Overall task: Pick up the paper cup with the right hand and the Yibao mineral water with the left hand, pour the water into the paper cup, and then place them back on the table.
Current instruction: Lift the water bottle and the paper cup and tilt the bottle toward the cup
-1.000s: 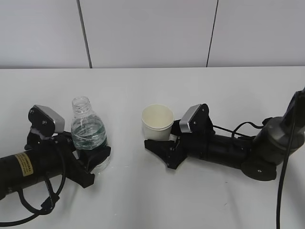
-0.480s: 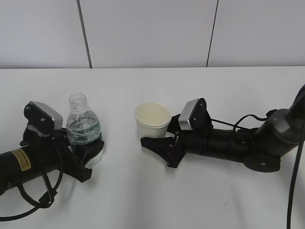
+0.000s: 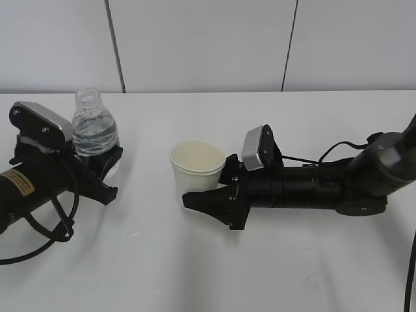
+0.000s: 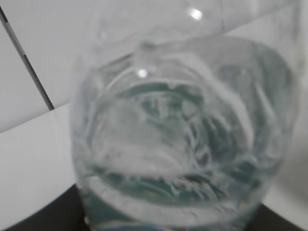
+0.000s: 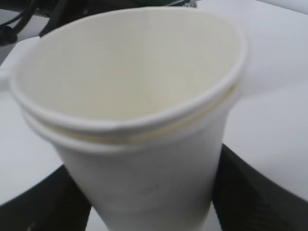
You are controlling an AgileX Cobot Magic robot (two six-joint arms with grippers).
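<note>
left hand (image 3: 104, 170): clamped on Yibao mineral water (image 3: 94, 133), low on the body.
bottle: upright, capless, far left of table (image 3: 273, 273); fills left wrist view.
right hand (image 3: 211, 195): fingers closed around paper cup (image 3: 197, 168), near its base.
cup: upright, mouth open, centre of table, well apart from bottle.

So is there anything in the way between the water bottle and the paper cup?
Nothing visible. In the exterior view, only bare white table lies between the Yibao mineral water, held in the left gripper, and the paper cup, held in the right gripper. Both are upright.
</note>
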